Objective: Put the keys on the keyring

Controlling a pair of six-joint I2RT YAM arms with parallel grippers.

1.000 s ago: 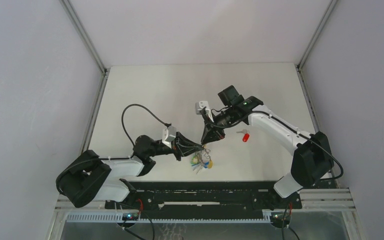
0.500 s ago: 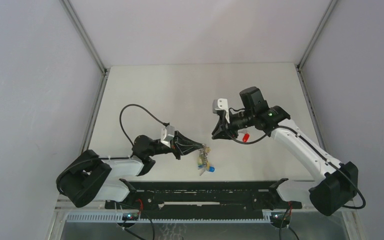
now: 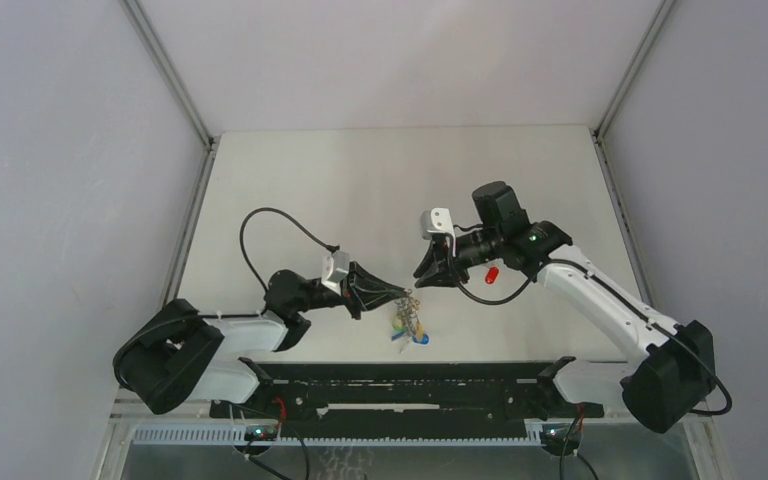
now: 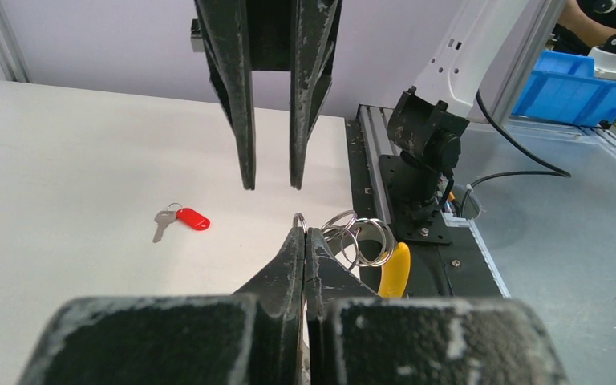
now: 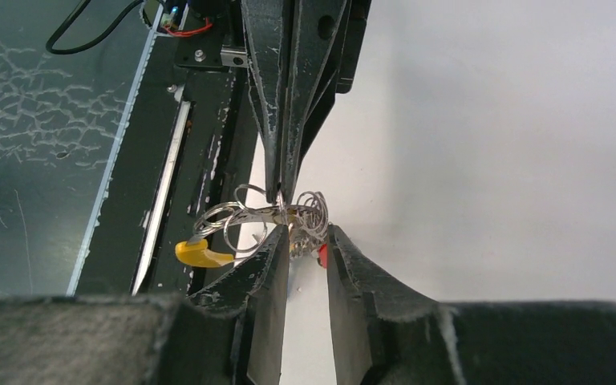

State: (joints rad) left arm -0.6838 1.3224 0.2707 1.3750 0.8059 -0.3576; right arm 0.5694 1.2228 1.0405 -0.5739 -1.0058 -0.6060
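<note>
Pinching the keyring (image 4: 357, 241), your left gripper (image 4: 305, 233) has jaws closed on it. Your right gripper (image 4: 271, 186) faces it, jaws slightly parted, seemingly empty; red key (image 4: 184, 218) lies apart from them.

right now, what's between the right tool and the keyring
Nothing. In the left wrist view a short bare gap separates the right tool from the keyring, which the left tool pinches; only table shows behind it.
</note>
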